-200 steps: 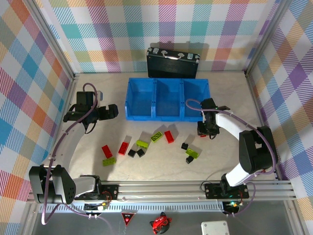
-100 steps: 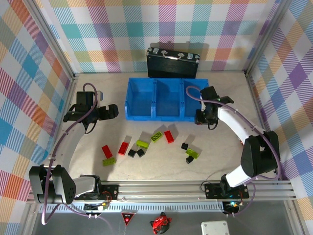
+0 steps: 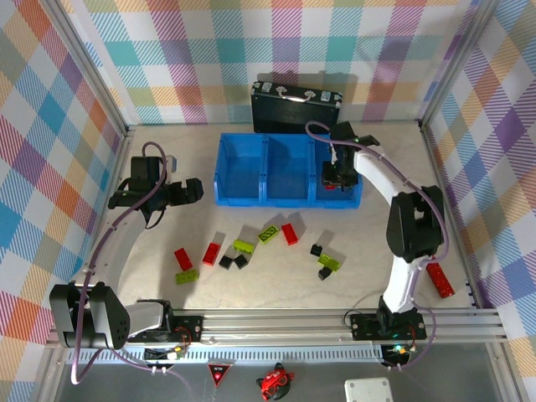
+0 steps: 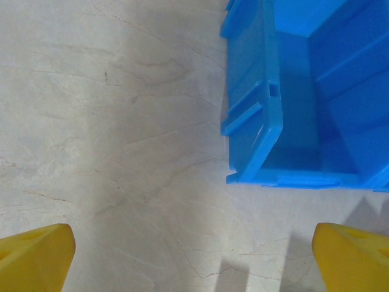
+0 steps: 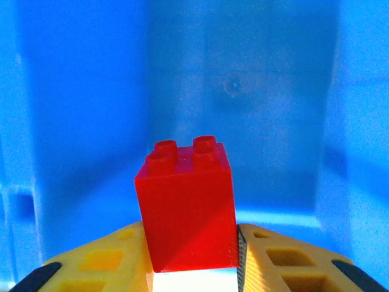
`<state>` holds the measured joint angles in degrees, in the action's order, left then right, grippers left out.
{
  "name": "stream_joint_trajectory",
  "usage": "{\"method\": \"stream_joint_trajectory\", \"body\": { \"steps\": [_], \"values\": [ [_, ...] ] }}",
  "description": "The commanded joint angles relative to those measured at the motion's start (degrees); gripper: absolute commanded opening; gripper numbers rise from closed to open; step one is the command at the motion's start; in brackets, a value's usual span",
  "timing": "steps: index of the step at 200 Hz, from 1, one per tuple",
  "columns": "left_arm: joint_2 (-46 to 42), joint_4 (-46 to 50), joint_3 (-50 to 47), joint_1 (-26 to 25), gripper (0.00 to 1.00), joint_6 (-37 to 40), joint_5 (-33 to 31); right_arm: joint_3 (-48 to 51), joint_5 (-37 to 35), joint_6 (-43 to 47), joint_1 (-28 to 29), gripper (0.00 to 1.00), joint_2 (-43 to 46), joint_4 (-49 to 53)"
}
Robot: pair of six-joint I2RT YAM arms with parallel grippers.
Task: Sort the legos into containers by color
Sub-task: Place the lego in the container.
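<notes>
The blue three-compartment containers [image 3: 285, 198] stand at the table's middle back. My right gripper [image 3: 335, 177] hangs over the right compartment, shut on a red lego [image 5: 186, 207] that sits between its yellow fingers [image 5: 267, 258], above the blue floor [image 5: 243, 91]. On the table in front lie red legos [image 3: 182, 258] [image 3: 212, 252] [image 3: 289, 234], lime-green ones [image 3: 187, 275] [image 3: 244, 246] [image 3: 269, 234] [image 3: 330, 263] and small black cubes [image 3: 226, 261] [image 3: 316, 249]. My left gripper [image 3: 193, 191] [image 4: 194, 261] is open over bare table, left of the bin's left corner [image 4: 255, 121].
A black case with a metal handle [image 3: 296, 107] stands behind the bin. A long red stick [image 3: 439, 279] lies at the right near the wall. Checked walls close in the table on three sides.
My right arm has swung from the table in front of the bin up and back over the right compartment, still gripping the red lego. The left arm has not moved.
</notes>
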<state>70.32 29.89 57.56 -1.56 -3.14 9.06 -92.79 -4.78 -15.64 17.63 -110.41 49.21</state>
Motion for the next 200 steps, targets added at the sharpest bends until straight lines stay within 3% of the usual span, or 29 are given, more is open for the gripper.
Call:
{"method": "stream_joint_trajectory", "body": {
  "steps": [1, 117, 200],
  "values": [
    [-0.96, 0.54, 0.81, 0.62, 1.0, 0.98, 0.46, -5.59, -0.96, 0.26, -0.67, 0.37, -4.47, 2.79],
    [-0.49, 0.7, 0.62, 0.75, 1.0, 1.56, -0.45, -22.4, 0.75, 2.01, -4.44, 0.37, -20.5, 6.81],
    [-0.53, 0.78, 0.79, 0.77, 1.0, 1.65, -1.15, -21.35, 0.91, 2.03, -4.61, 0.37, -21.8, 7.05]
  ]
}}
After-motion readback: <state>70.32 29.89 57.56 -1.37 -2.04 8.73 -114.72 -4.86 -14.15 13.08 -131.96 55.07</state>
